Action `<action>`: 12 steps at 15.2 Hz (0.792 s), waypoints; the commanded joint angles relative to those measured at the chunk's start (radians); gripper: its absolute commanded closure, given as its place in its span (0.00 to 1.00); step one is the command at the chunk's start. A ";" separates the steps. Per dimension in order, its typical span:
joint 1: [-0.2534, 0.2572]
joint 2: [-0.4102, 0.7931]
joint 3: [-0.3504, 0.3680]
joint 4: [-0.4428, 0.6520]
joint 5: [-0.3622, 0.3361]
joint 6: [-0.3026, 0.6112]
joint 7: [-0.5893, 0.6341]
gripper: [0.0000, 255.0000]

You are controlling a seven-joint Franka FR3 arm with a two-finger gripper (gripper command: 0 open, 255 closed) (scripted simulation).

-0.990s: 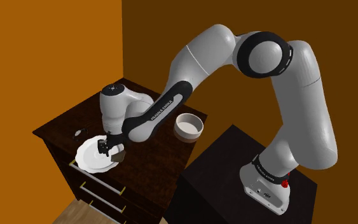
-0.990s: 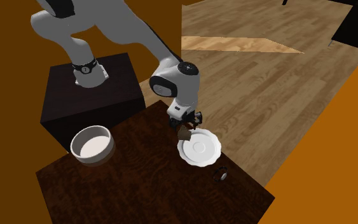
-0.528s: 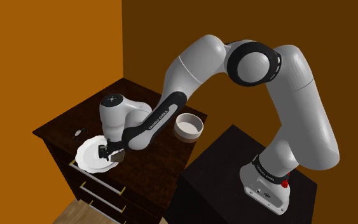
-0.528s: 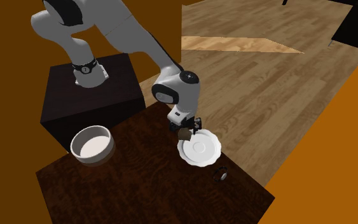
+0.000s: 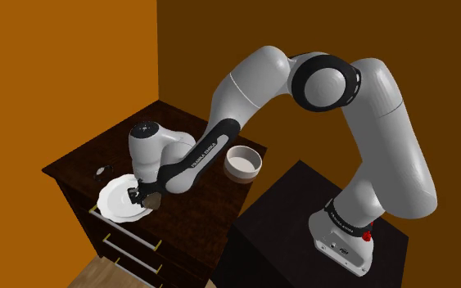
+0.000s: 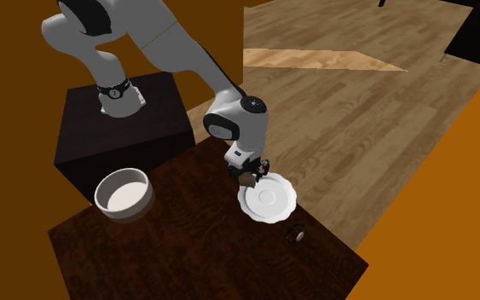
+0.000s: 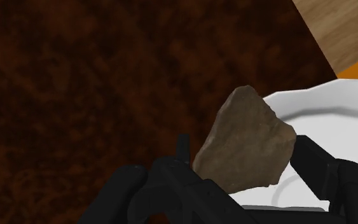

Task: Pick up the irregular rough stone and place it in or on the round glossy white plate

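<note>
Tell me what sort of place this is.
Likely a room in a house: a dark wooden dresser with drawers, a plank floor and orange walls; a plate and bowl sit on the dresser.

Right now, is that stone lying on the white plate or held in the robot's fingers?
Held: the wrist view shows the brown stone clasped between the black fingers, at the white plate's rim.
</note>
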 commanded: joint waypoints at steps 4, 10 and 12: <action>0.000 0.000 0.000 0.000 0.000 0.000 0.000 1.00; -0.003 -0.012 0.004 -0.006 0.003 -0.006 -0.002 1.00; -0.009 -0.035 0.012 -0.016 0.009 -0.019 -0.006 1.00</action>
